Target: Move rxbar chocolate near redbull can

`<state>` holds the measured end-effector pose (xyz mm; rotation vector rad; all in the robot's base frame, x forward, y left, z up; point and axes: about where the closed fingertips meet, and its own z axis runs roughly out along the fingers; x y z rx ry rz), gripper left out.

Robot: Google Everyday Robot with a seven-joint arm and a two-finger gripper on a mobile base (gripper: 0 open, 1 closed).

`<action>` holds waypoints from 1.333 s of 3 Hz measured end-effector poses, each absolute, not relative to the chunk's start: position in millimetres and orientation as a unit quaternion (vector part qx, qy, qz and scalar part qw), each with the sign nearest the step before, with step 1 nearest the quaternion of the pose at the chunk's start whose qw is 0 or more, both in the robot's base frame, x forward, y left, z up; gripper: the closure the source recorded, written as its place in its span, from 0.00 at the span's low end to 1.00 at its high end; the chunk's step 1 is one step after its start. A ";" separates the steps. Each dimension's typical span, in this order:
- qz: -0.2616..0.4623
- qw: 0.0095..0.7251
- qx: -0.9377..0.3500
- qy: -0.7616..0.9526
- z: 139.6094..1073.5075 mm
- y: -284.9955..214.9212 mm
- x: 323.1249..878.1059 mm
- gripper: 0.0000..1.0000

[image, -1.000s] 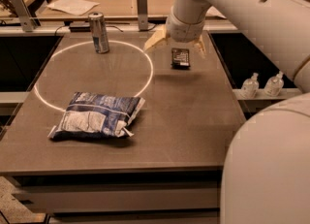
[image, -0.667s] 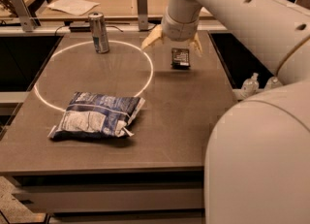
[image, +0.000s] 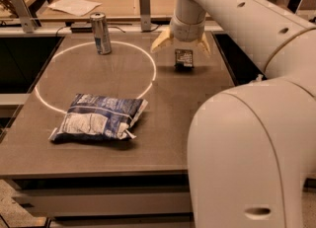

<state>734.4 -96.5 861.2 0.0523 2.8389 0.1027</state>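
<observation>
On the left of the worktop (image: 173, 98) a crinkled blue/white chip bag (image: 98, 117) is seen lying flat toward the front, in the same place as 1 s ago. Behind it, nr the back-left, the redbull can (image: 100, 33) is found upright at the far rim of a ring of light (image: 153, 66) thrown on the surface; no shift is noted there either. Further right, the claw (image: 182, 44) is hung over the back-right of the worktop. Its two pale fingers (image: 160, 42) are spread wide and nothing is gripped. The rxbar chocolate (image: 183, 58) lies flat just in front of and below it, roughly centred betw. the finger lines and just outside the ring. Contact w/ the bar cannot be made out. Vs. the earlier frames the bar has not been moved. What has changed is the arm: the wrist has been brought a little rightward so that the spread fingers are squared up over the bar. At far right, the big white arm link (image: 247, 153) has swung in to fill much more of the view. This is judged as the end of the approach, i.e. alignment done and grasp not yet made. The bar is still well apart from the can, so the whole carry remains. A descent and a closing on the bar would be needed next, then a leftward carry to a spot beside the can w/o the can being knocked over.
</observation>
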 end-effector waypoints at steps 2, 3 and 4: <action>0.022 0.121 0.030 0.992 839.0 -119.6 743.5 0.00; 0.021 0.109 0.029 0.993 829.5 -123.0 745.7 0.00; 0.040 0.105 0.008 0.994 825.6 -115.3 746.2 0.00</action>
